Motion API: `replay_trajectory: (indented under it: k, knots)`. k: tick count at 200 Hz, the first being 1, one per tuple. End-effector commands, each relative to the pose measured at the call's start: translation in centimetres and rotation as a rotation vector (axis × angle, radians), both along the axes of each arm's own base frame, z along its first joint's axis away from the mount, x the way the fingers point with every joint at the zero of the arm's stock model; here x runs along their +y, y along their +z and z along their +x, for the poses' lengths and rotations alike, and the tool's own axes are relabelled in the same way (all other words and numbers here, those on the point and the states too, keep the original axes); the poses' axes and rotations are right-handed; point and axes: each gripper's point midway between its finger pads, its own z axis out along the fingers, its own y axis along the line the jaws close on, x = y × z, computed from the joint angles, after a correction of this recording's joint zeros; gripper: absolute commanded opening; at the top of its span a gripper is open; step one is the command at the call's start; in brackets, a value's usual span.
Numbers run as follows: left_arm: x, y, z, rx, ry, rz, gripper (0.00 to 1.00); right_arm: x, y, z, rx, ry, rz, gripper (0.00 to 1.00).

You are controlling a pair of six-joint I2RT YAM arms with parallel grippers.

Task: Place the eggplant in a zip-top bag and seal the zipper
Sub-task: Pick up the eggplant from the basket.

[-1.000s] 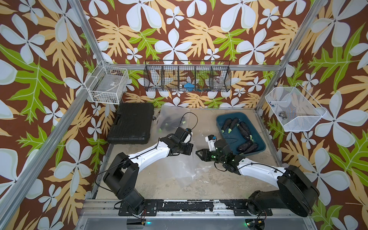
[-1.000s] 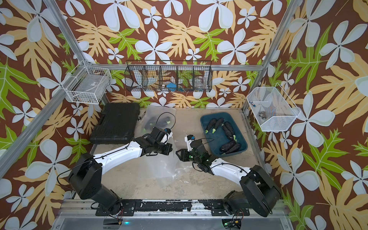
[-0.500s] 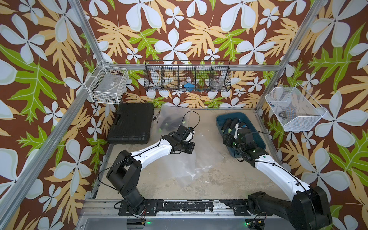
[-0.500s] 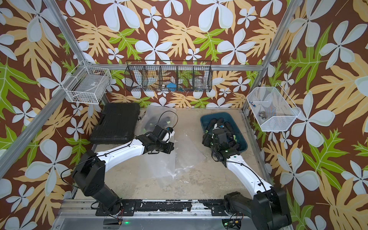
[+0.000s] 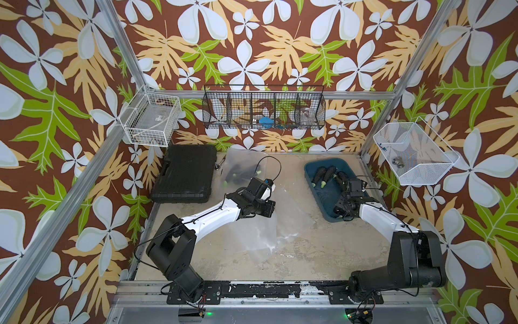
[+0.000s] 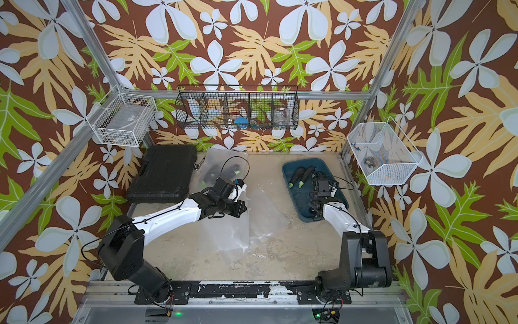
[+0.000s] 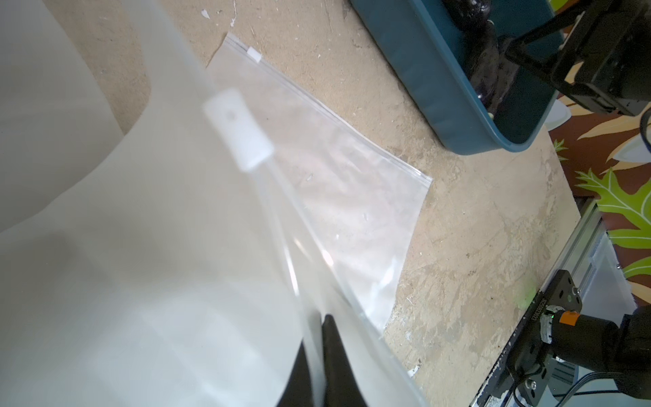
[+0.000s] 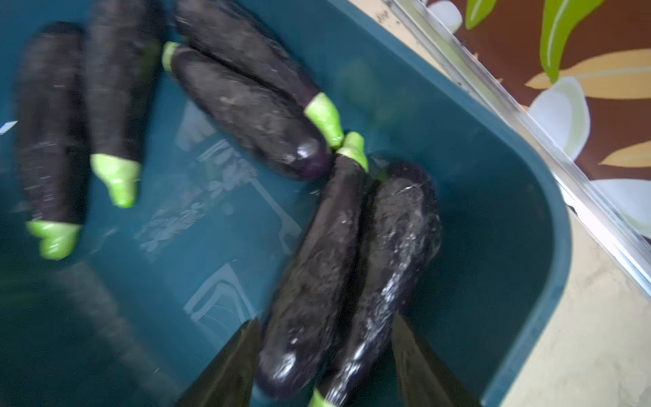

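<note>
Jaws of right arm (image 5: 375,217) straddle two eggplants (image 8: 317,282) inside bin (image 8: 528,282).

Both top views look down from high above the front of the bench (image 5: 294,252), sharing the scene, while the camera close behind the left tool (image 7: 317,338) looks down on the clear bags and that behind the right tool (image 8: 324,320) looks into the tray.
</note>
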Motion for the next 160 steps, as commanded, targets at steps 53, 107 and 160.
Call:
replay_trajectory:
  k: [53, 107, 160]
  knots:
    - [-0.6, 1.2, -0.3, -0.028, -0.03, -0.046, 0.0, 0.7, -3.6, 1.3, 0.075, -0.013, 0.055, 0.58]
    - [-0.5, 1.3, -0.3, -0.03, -0.028, -0.046, 0.0, 1.8, -5.5, 2.0, 0.097, 0.014, 0.117, 0.47]
    - [-1.0, 1.3, 0.2, -0.023, -0.024, -0.06, 0.02, 2.6, -1.8, 1.1, 0.028, 0.063, 0.134, 0.4]
